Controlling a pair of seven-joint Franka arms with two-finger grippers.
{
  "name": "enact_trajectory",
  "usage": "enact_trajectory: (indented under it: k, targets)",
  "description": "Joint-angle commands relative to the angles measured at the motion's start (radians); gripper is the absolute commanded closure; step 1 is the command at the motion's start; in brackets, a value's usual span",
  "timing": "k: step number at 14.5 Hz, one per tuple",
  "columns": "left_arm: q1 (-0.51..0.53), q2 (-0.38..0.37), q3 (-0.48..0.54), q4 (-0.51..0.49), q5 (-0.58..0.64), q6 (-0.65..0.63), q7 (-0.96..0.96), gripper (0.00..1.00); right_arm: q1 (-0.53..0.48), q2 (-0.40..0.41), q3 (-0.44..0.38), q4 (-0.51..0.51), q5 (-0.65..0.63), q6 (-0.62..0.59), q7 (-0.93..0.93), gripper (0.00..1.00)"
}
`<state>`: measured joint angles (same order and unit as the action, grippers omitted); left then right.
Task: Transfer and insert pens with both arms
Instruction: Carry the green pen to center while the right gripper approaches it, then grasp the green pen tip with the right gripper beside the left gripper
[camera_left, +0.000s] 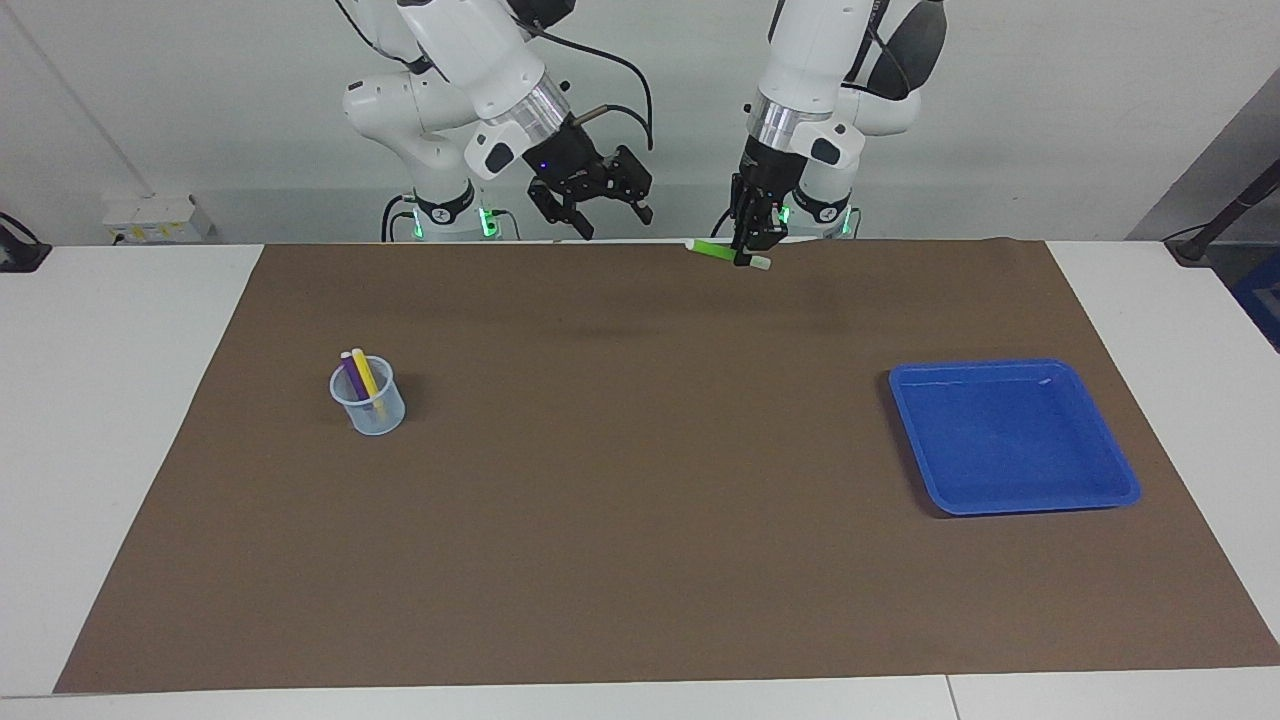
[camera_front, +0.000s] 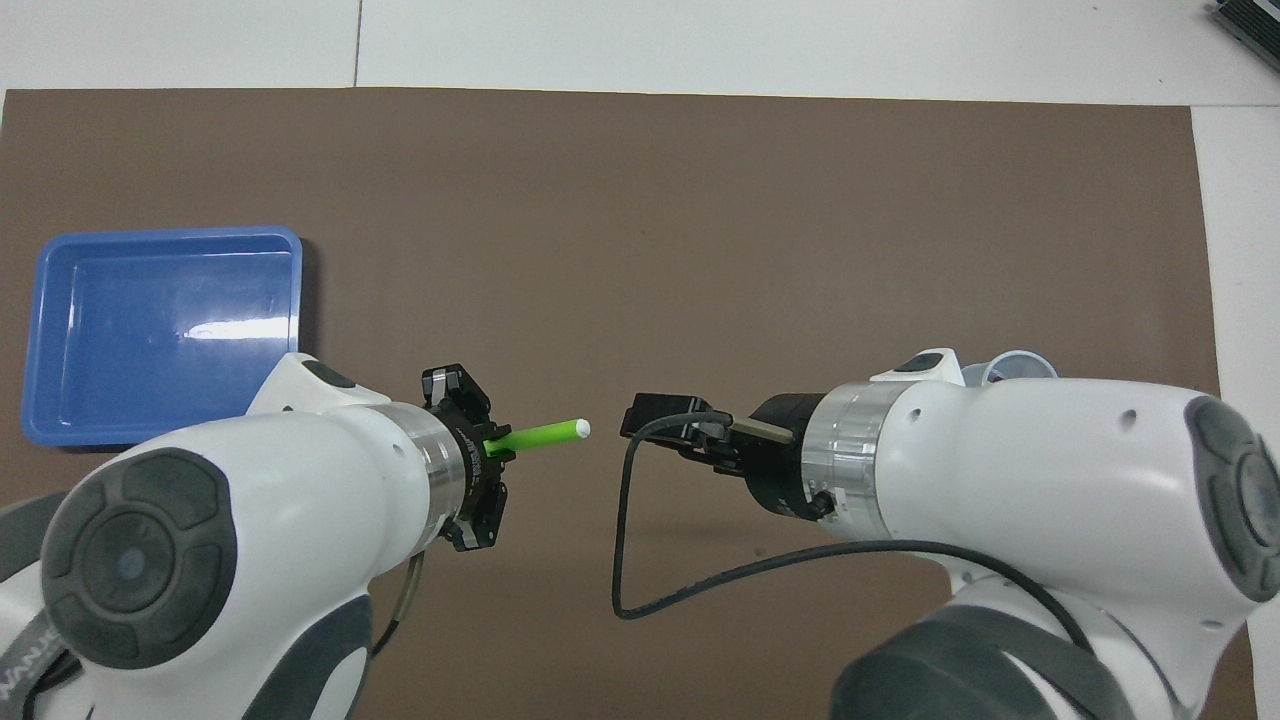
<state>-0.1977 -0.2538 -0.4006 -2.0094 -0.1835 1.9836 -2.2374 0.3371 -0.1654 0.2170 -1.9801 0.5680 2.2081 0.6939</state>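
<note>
Three slim pens: green pen (camera_left: 728, 252) pinched crosswise by left gripper (camera_left: 745, 243); purple pen (camera_left: 351, 376) and yellow pen (camera_left: 366, 375) in clear round plastic cup (camera_left: 369, 407); right gripper (camera_left: 612, 217) spread wide.

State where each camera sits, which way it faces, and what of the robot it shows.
Facing view: high across the table, looking at the robots; both arms, the left gripper shut on the green pen, the right gripper open, the cup, the blue tray.
Overhead view: above the robots' end, looking forward and steeply down; both forearms enter from the bottom.
Shared: green pen, both grippers, tray, brown mat.
</note>
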Motion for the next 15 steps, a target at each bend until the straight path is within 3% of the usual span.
enact_trajectory:
  k: [1,6,11,15]
  targets:
    - [-0.037,-0.019,0.003,-0.008,0.013,0.003,-0.054,1.0,0.02,0.026,-0.001,-0.008,0.021,0.073,0.038,0.0]
    - [-0.048,-0.019,-0.009,-0.005,0.013,0.001,-0.074,1.0,0.02,0.024,0.001,-0.02,0.021,0.068,0.024,0.04]
    - [-0.051,-0.019,-0.009,-0.002,0.012,0.0,-0.077,1.0,0.02,0.012,0.001,-0.023,0.021,-0.024,0.029,0.05]
    - [-0.052,-0.019,-0.009,0.0,0.009,0.0,-0.079,1.0,0.02,0.006,0.002,-0.023,0.021,-0.068,0.029,0.13]
